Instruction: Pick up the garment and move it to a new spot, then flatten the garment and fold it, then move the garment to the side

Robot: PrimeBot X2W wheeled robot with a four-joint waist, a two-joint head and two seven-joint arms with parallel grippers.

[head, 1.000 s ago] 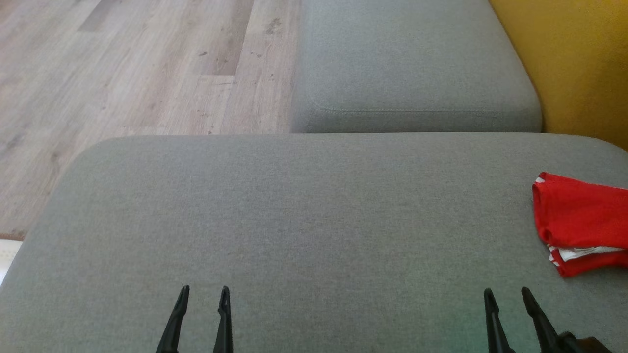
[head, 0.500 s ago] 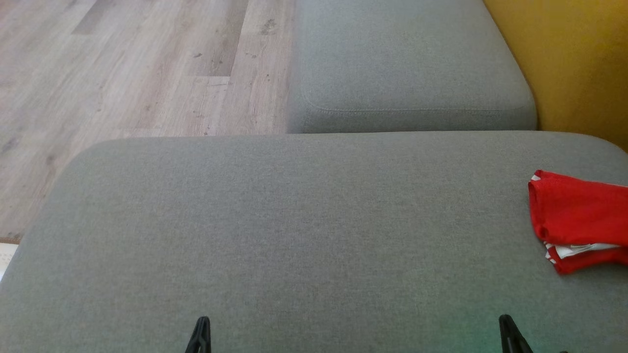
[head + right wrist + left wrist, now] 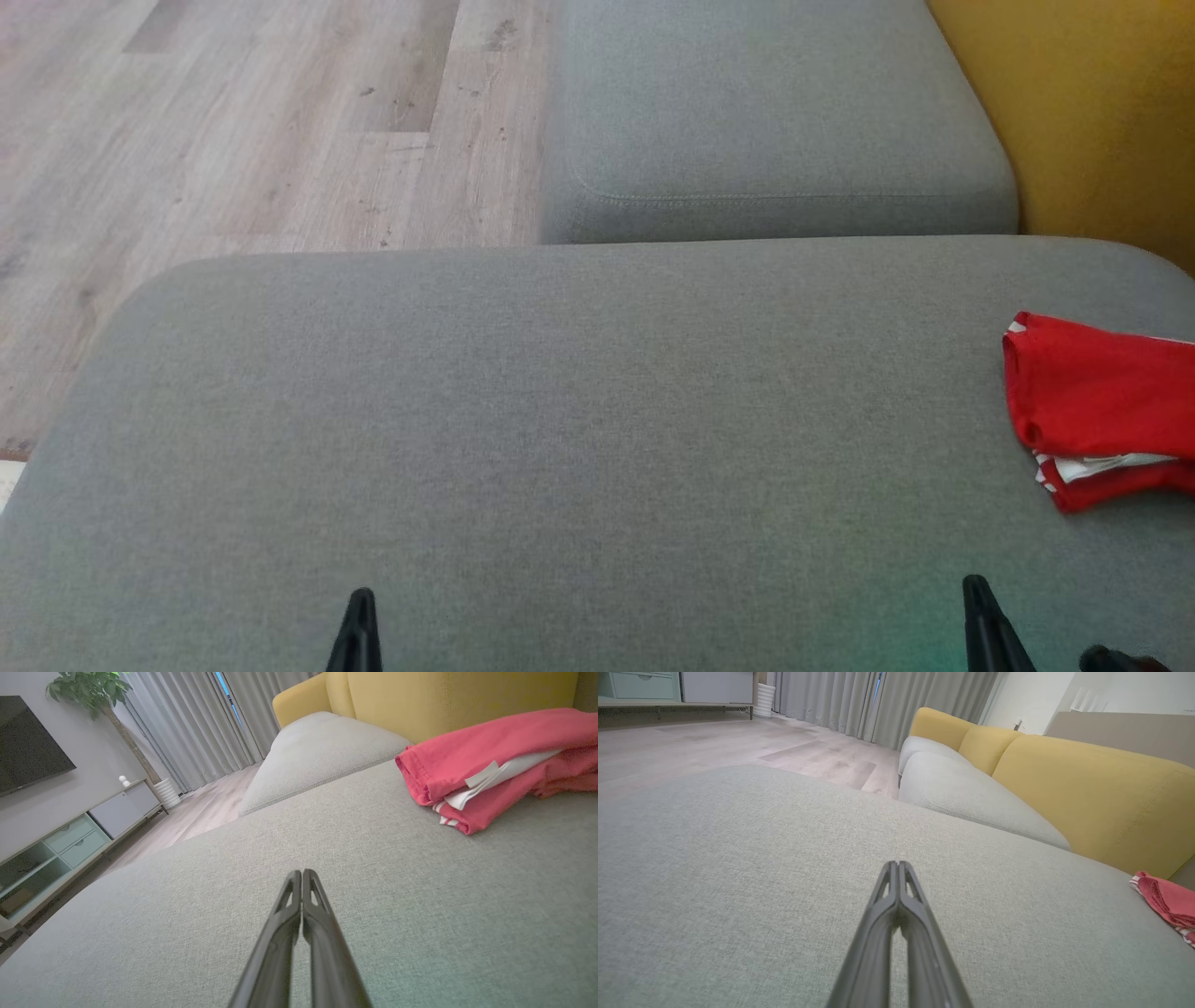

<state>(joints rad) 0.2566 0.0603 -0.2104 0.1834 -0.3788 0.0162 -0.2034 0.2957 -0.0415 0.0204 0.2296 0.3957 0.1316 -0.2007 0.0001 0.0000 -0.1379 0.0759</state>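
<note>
Left tool (image 3: 898, 864): both dark fingers pressed together along their tips with no gap, nothing clamped between them, pointing across the bare weave of the large grey seat cushion (image 3: 560, 420). In the head view it appears as a single dark point at the lower left (image 3: 357, 627). Right tool (image 3: 302, 872): likewise closed to a single narrow blade, gripping nothing; in the head view its point rises at the lower right (image 3: 977, 602). Whether either tool's tips rest on the fabric or hang just above it cannot be told from these views. Garment (image 3: 1102, 401): a red piece with white trim, folded into a compact stack whose layers show at the near edge, lying on the far right of the same cushion and cut off by the right border of the head view. It lies ahead of and to the right of the right tool, apart from it (image 3: 486, 760), and well apart from the left tool, at the right margin of the left wrist view (image 3: 1164, 900). Behind the garment stands the yellow backrest (image 3: 1102, 112); a second grey cushion (image 3: 766, 112) adjoins the far side, beside the wood floor (image 3: 233, 140).
</note>
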